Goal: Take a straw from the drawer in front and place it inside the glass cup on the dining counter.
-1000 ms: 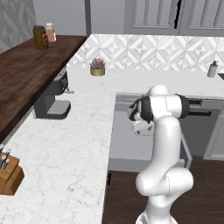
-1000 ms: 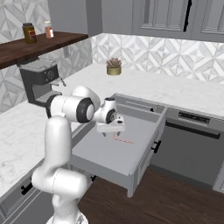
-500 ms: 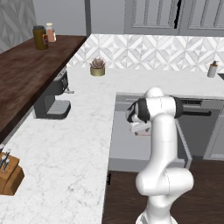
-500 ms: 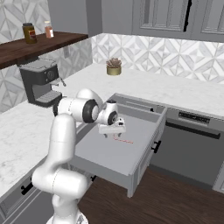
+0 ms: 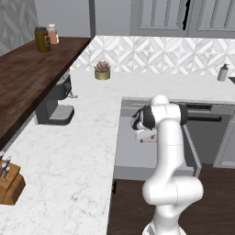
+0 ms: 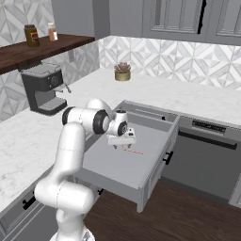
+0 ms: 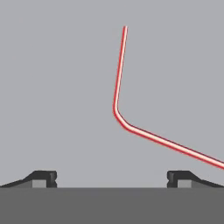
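Hovering fingers (image 7: 112, 179) spread apart over red straw (image 7: 131, 127), grey drawer (image 6: 155, 160) pulled out, marble worktop (image 5: 78, 151)

Base views flank drawer (image 6: 141, 160); hand view looks down inside.

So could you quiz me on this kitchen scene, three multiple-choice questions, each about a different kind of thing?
1. Where does the straw lie?
A. On the drawer floor
B. On the marble worktop
C. Beside the coffee machine

2. What colour is the straw?
A. Blue
B. Red
C. Green

3. How is the gripper set?
A. Shut on the straw
B. Shut on nothing
C. Open, holding nothing

Answers:
1. A: the right base view shows it on the open drawer's grey floor.
2. B: it is a bent red line in the hand view.
3. C: the finger tips stand wide apart, short of the straw.
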Controlling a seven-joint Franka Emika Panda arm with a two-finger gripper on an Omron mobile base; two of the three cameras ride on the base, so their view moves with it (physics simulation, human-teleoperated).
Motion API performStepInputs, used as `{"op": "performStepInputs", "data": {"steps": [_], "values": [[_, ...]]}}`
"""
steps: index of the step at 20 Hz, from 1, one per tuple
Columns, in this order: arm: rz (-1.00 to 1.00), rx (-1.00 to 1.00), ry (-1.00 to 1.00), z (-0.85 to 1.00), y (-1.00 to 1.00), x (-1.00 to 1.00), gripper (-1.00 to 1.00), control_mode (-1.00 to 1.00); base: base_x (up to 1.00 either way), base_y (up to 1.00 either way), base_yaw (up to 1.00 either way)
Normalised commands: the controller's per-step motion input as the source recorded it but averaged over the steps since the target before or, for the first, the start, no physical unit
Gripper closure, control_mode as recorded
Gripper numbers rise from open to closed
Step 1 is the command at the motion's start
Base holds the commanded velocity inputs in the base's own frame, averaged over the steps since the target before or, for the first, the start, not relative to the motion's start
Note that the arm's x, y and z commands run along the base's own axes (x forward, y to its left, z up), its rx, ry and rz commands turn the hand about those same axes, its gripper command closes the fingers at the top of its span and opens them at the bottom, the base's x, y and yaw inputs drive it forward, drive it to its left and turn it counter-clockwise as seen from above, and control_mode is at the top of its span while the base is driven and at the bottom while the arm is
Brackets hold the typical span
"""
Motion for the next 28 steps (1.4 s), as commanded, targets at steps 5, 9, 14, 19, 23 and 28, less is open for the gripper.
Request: {"op": "performStepInputs", "data": {"steps": [5,9,14,19,23,28], "values": [[0.02,0.0,0.0,-0.15,-0.05,0.2,-1.0,-1.0,0.0,0.0,0.0],[0.04,0.0,0.0,-0.18,-0.03,0.2,-1.0,-1.0,0.0,0.0,0.0],[0.05,0.0,0.0,-0.19,0.0,0.13,-1.0,-1.0,0.0,0.0,0.0],[0.08,0.0,0.0,-0.13,0.0,0.13,-1.0,-1.0,0.0,0.0,0.0],[0.09,0.0,0.0,-0.06,0.0,0.13,-1.0,-1.0,0.0,0.0,0.0],[0.07,0.01,0.0,-0.11,0.0,0.05,-1.0,-1.0,0.0,0.0,0.0]]}}
